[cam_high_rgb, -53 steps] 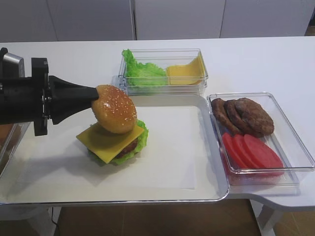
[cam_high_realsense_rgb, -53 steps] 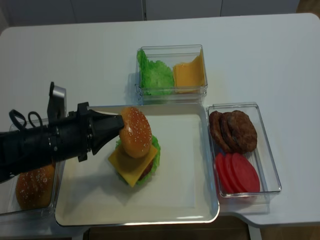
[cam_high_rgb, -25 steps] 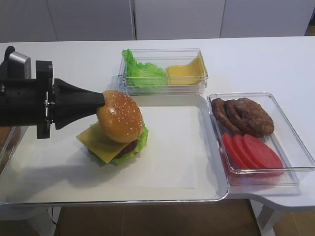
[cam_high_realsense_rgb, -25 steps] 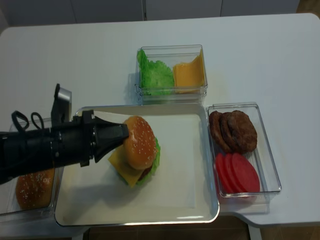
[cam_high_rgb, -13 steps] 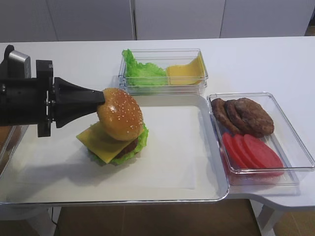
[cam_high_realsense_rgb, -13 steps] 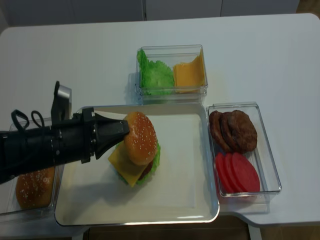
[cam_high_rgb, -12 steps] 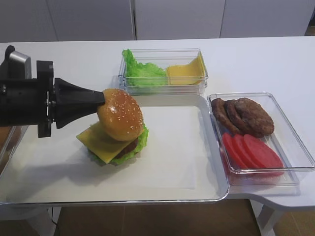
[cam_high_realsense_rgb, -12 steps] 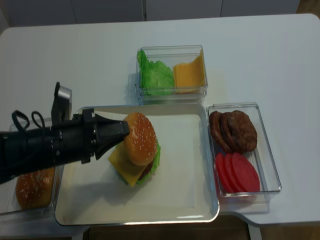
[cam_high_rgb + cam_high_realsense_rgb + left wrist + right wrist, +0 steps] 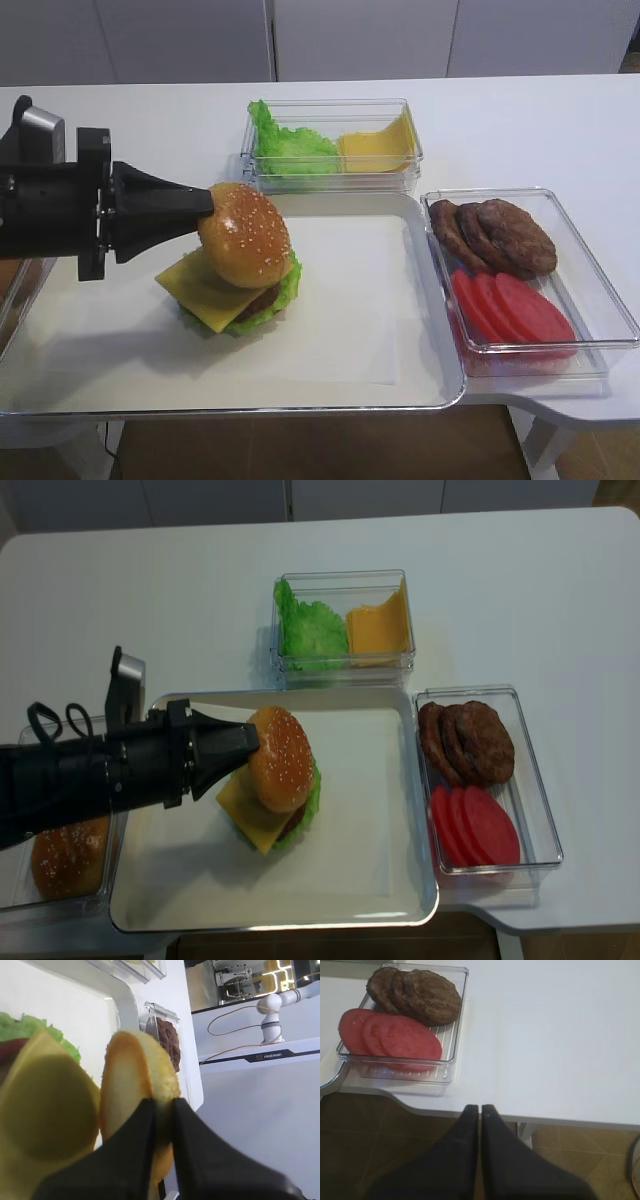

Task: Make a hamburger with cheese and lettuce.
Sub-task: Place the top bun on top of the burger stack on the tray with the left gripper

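Gripping a golden sesame bun top (image 9: 244,235) by its left rim: left gripper (image 9: 207,203), black jaws clenched on the bun edge, confirmed in the left wrist view (image 9: 159,1110) with pale underside turned toward the stack. Bun top tilted, lower edge at or just above the cheese (image 9: 205,290); contact not determinable. Held over the middle of the tray (image 9: 400,395), which serves as landmark.

Hamburger (image 9: 275,795) stack on the tray, near the centre: lettuce (image 9: 285,285) frill at the bottom and right side, brown patty (image 9: 262,300) edge showing at front, flat yellow slice on top with 1 corner jutting toward the tray's left side.

Behind the tray, touching or just beside its far rim: clear box (image 9: 330,180) with loose green leaves (image 9: 290,148) on the left and yellow slices (image 9: 378,148) on the right.

Right of the tray, just beside its rim: clear box (image 9: 545,820) with 3 brown patties (image 9: 495,238) at the far end and 3 red tomato slices (image 9: 510,308) at the near end.

Left of the tray: clear box holding another bun (image 9: 68,855), partly hidden under the arm.

Right gripper (image 9: 480,1110): fingers pressed together, grasping nothing, hanging beyond the table's near edge, well right of the tray.
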You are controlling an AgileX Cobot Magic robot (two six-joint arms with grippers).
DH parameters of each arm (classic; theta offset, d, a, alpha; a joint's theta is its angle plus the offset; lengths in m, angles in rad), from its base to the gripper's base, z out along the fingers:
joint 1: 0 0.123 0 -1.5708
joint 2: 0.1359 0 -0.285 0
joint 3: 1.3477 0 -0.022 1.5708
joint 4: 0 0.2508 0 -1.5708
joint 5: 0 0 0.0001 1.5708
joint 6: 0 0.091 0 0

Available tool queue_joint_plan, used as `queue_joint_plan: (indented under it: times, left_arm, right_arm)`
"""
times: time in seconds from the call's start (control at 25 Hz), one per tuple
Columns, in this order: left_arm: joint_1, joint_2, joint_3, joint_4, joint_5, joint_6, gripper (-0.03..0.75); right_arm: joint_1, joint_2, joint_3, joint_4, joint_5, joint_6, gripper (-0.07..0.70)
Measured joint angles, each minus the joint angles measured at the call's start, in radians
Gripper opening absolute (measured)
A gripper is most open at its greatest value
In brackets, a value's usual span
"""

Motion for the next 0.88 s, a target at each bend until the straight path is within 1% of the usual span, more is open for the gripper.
queue_joint_plan:
  times: [0.24, 0.4, 0.76, 0.88]
  left_arm:
    - [0.0, 0.0, 0.0, 0.004, 0.0, 0.003, 0.076]
    - [0.0, 0.0, 0.0, -0.039, 0.0, 0.003, 0.076]
    - [0.0, 0.0, 0.0, -0.043, 0.0, 0.001, 0.076]
    - [0.021, 0.0, 0.0, -0.027, 0.0, 0.001, 0.076]
  right_arm:
    - [0.0, 0.0, 0.0, 0.0, 0.0, 0.002, 0.008]
    - [0.0, 0.0, 0.0, 0.0, 0.0, 0.002, 0.008]
    - [0.0, 0.0, 0.0, 0.0, 0.0, 0.002, 0.008]
    - [0.0, 0.0, 0.0, 0.0, 0.0, 0.002, 0.008]
